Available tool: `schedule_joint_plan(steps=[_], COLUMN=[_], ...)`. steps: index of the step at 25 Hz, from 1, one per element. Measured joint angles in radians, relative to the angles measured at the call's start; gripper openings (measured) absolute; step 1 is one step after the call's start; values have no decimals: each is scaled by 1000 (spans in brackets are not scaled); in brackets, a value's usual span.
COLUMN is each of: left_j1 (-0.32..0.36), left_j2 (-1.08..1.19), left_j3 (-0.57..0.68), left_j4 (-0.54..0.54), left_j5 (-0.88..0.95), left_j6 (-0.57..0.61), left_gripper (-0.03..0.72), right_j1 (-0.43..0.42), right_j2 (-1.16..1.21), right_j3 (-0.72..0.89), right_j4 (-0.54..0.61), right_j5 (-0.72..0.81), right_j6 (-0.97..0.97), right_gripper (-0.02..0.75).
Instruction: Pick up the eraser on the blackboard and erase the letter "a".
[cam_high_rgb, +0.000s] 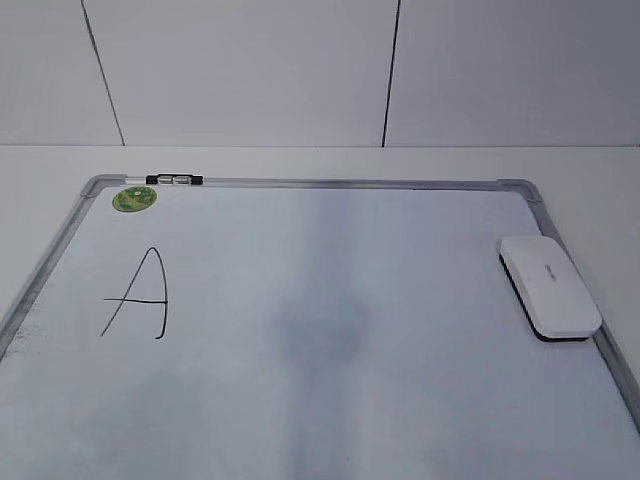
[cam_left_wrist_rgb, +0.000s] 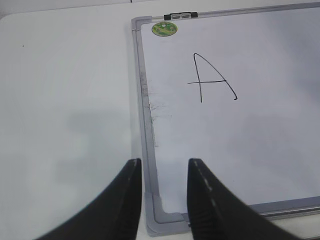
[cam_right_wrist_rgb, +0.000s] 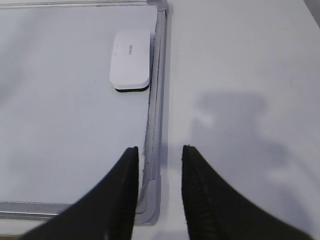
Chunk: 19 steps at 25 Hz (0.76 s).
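Right end effector (cam_right_wrist_rgb: 159, 160) hangs spread and empty over the whiteboard's (cam_high_rgb: 330, 183) near corner. Farther along that frame edge lies the eraser (cam_right_wrist_rgb: 131, 59): likely light, rigid, smooth plastic; grip its long sides.

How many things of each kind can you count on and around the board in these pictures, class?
Boards: 1, the board
Erasers: 1, the eraser
Markers: 1, the marker
Stickers: 1, the sticker
Written letters: 1, the "A"
Grippers: 2, the left gripper and the right gripper
Total: 7
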Motion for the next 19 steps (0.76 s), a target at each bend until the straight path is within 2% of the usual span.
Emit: schedule_joint_plan(steps=[19], left_j1=[0], left_j2=[0], left_j3=[0], left_j4=[-1], left_j5=[0], left_j6=[0], left_gripper=[235], right_j1=[0], right_j2=[0], right_j3=[0], right_j4=[0], right_j5=[-2], right_j6=[0], right_gripper=[240])
